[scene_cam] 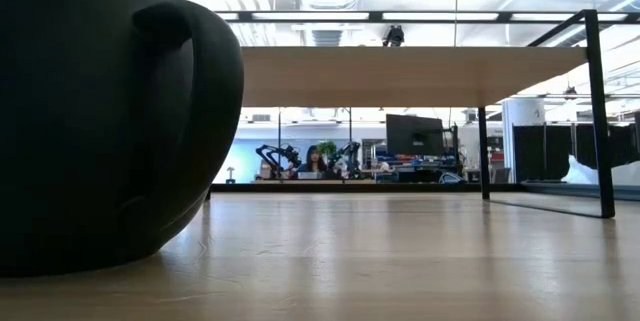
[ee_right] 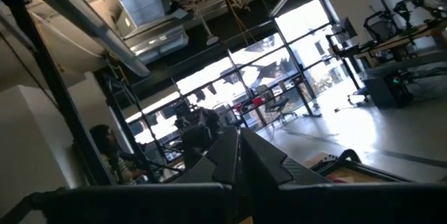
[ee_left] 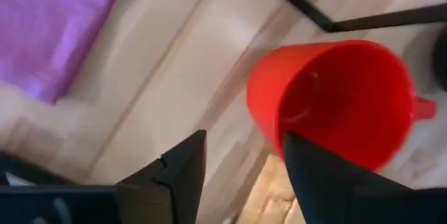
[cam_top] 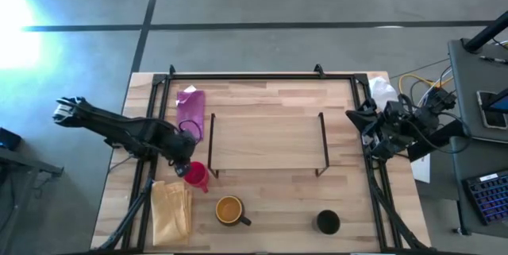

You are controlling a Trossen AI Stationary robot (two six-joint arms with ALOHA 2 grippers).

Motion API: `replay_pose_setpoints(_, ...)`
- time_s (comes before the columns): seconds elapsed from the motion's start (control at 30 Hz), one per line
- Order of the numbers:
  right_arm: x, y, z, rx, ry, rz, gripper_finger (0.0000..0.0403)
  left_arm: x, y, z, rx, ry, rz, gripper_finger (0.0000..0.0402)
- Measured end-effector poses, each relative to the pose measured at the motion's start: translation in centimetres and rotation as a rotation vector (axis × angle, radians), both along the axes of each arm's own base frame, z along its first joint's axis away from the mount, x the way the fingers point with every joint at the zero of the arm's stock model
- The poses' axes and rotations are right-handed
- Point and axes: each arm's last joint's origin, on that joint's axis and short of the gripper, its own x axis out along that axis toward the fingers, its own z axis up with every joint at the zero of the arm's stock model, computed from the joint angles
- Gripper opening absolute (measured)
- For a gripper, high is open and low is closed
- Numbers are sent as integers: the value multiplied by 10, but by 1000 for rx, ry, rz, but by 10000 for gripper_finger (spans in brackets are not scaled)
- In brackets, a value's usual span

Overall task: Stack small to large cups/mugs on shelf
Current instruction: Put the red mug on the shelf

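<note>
The red-pink cup (cam_top: 196,177) stands upright on the tabletop by the shelf's near left bracket, handle (ee_left: 421,107) turned away from my left gripper. My left gripper (cam_top: 182,162) (ee_left: 241,161) is open just left of the cup, and one finger overlaps its wall in the wrist view. The mustard-yellow mug (cam_top: 229,210) and the black cup (cam_top: 328,222) (scene_cam: 100,111) stand near the table's near edge. The shelf (cam_top: 268,140) (scene_cam: 400,76) stands mid-table on its black brackets, its board bare. My right gripper (cam_top: 367,125) (ee_right: 237,151) waits shut at the table's right edge. My left gripper is open beside the red-pink cup. One finger (ee_left: 314,172) stands in front of the cup's near wall (ee_left: 272,112), below the rim. I cannot tell whether it touches the wall. The cup stands upright on the table.
A purple cloth (cam_top: 190,110) (ee_left: 49,28) lies left of the shelf, and a tan cloth (cam_top: 171,211) lies at the near left corner. A black frame (cam_top: 262,75) runs along the table's edges. Bare wood lies between the shelf and the near cups.
</note>
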Motion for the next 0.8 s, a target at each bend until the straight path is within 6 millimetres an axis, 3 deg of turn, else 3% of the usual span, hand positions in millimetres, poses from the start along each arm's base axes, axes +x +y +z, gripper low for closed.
replay_pose_setpoints(0.27, -2, -7, -3, 165, 48, -205, 9, 16, -7, 4, -17, -16, 7, 179)
replay_pose_setpoints(0.8, -2, -6, -3, 178, 46, -205, 9, 35, -15, -20, -6, 107, -42, 177)
